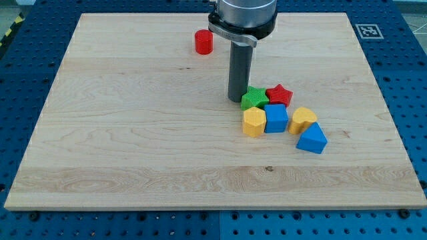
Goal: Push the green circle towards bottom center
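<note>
Standing upright over the surface (pixel 133 147), rod tip (pixel 239 100) touching green star (pixel 253 99), beside red star (pixel 279 95); red cylinder (pixel 203 42) lying well apart. No pincer showing.

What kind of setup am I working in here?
Probably a lab test bench: a wooden board on a blue perforated table, a printed marker tag at its corner, and toy blocks like the green star by my tip.

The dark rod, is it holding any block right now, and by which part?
Nothing is held. My tip only rests on the wooden board, just left of the green star-shaped block; whether they touch cannot be told.
</note>
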Action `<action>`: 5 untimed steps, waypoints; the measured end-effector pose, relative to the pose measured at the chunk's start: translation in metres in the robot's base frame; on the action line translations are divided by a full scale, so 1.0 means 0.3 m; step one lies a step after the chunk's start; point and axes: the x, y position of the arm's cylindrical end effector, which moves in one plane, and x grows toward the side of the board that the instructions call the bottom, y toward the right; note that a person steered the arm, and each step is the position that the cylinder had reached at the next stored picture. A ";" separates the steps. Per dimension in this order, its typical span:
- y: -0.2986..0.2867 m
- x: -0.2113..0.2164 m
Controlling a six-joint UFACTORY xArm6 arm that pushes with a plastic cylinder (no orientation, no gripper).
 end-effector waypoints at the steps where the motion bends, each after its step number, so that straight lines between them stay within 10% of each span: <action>1: -0.019 -0.078; 5: 0.404 -0.304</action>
